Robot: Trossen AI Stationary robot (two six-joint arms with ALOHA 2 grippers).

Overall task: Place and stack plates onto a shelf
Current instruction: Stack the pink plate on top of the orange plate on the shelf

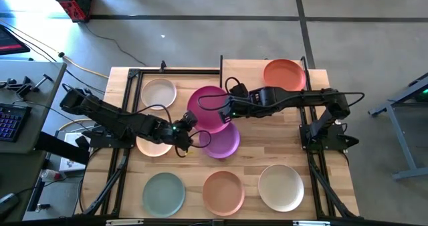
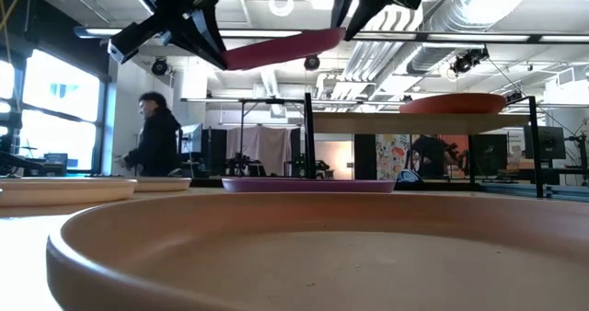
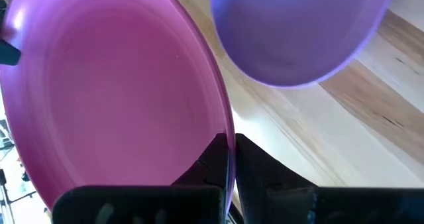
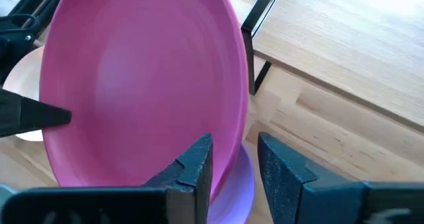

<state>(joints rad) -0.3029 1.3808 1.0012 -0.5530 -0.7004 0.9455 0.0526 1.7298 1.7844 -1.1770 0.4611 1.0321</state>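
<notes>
The magenta plate hangs tilted in the air above the table's middle. My left gripper is shut on its near-left rim. My right gripper is open at the opposite rim; in the right wrist view its fingers stand one inside and one outside the edge, with a gap showing. The purple plate lies flat on the table just below. The orange-red plate rests on the shelf at the far right. My left gripper pinches the magenta plate's rim, one finger inside the plate and one on the outside. It comes from the table's left. The plate is lifted clear of the table and tilted, its far-right side higher.
The peach plate lies under my left arm and the cream plate toward the far left. Sage green, salmon and off-white plates line the near edge. A person stands beyond the table.
</notes>
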